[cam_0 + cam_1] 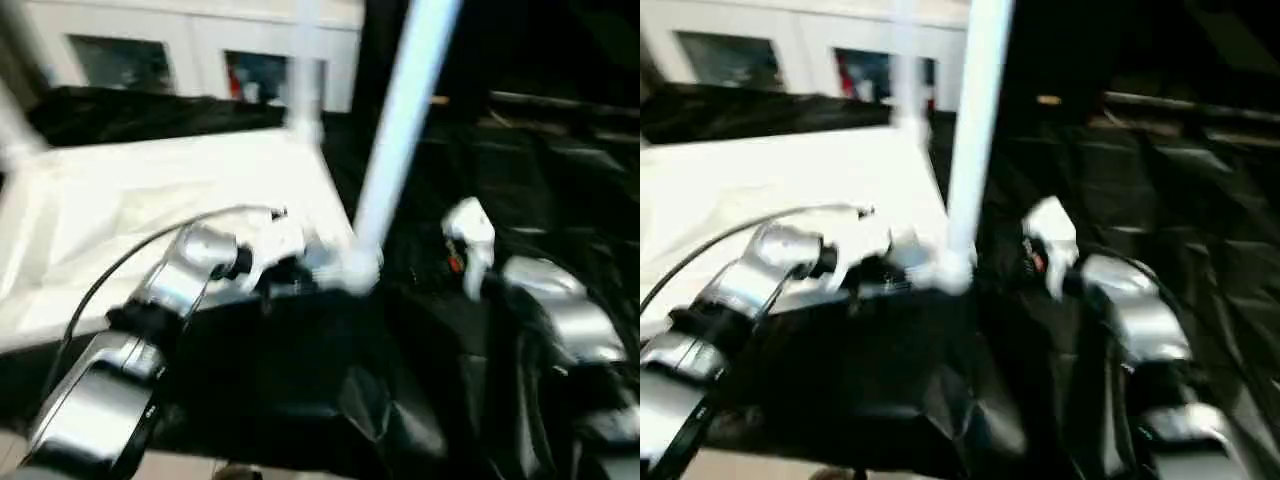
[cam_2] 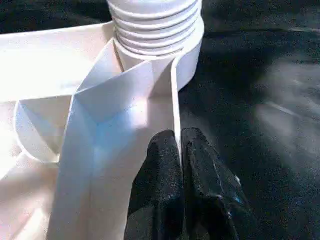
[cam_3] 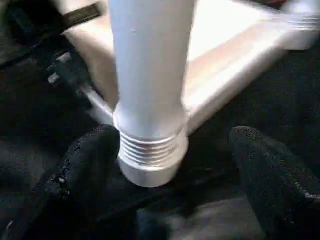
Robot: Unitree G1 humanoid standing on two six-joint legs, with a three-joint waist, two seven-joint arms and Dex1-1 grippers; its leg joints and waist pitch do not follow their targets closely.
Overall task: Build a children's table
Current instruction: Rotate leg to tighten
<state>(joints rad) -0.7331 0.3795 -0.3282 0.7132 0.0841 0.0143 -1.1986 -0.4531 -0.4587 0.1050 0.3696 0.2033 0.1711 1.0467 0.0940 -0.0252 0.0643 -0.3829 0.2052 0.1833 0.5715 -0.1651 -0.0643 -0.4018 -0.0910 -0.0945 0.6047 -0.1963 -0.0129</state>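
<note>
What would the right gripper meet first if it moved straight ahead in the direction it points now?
Most likely the ribbed base of the leg, which stands between the open right gripper's fingers at the tabletop corner; depth is unclear.

Glossy plastic leg, matt cloth.

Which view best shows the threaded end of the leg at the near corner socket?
The right wrist view: the leg and its threads sit centred between the open right tool's fingers. The left wrist view crops them; the head views blur them.
</note>
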